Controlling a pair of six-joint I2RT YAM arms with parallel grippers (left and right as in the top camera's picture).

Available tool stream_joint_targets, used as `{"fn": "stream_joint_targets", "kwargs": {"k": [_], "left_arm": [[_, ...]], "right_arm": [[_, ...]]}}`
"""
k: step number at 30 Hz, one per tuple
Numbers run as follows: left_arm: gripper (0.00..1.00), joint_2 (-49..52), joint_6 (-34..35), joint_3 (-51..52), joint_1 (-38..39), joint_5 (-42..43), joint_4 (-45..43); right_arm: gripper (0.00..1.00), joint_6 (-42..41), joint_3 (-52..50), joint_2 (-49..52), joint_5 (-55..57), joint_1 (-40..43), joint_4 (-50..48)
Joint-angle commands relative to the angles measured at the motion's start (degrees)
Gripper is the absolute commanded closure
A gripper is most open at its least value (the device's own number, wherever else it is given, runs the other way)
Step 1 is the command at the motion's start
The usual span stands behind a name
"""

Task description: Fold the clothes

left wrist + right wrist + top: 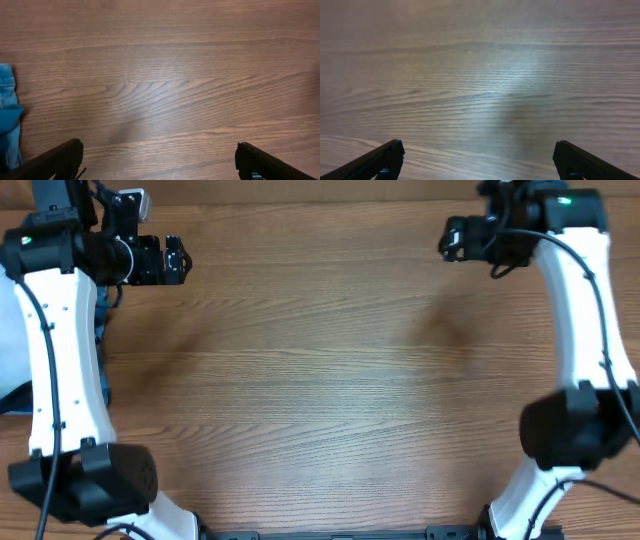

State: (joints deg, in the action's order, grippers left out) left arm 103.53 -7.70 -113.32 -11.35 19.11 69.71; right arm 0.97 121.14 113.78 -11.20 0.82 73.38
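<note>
The pale light-blue denim shorts do not show in full in any view. My left gripper (186, 260) hangs open and empty over the far left of the wooden table (320, 370). In the left wrist view its two fingertips (157, 149) stand wide apart over bare wood. My right gripper (444, 240) hangs open and empty over the far right of the table. In the right wrist view its fingertips (477, 149) are also wide apart over bare wood.
A strip of brighter blue denim (9, 117) lies at the left edge of the left wrist view. In the overhead view bits of blue cloth (101, 330) and something white (12, 330) show behind the left arm at the table's left edge.
</note>
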Motion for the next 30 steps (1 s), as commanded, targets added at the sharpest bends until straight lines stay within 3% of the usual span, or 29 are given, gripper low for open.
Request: {"fn": "stream_joint_targets", "kwargs": {"k": [1,7,14,18,22,30], "left_arm": [[0.00,-8.22,-1.73,-1.05,-0.17,2.27,0.79],[0.00,-21.44,-2.69,7.87,-0.17,1.73,-1.60],[0.00,-45.66,-2.78,34.93,1.86,1.88,-11.80],[0.00,-55.95,-2.14,48.37,3.89,-0.42,-15.43],[0.00,-57.16,-2.16,57.72,3.89,0.31,-21.70],[0.00,-50.01,-2.14,62.90,3.89,0.15,-19.85]], "right_arm": [[0.00,-1.95,1.07,-8.02,1.62,0.50,1.75],[0.00,-3.19,-13.20,-21.40,1.81,0.50,-4.31],[0.00,-4.44,-46.93,-52.06,5.16,0.55,-18.67],[0.00,-4.44,-60.02,-66.79,6.27,0.55,-21.51],[0.00,-4.46,-64.92,-72.85,6.19,0.55,-21.14],[0.00,-4.44,-65.00,-72.39,6.05,0.52,-14.69]]}}
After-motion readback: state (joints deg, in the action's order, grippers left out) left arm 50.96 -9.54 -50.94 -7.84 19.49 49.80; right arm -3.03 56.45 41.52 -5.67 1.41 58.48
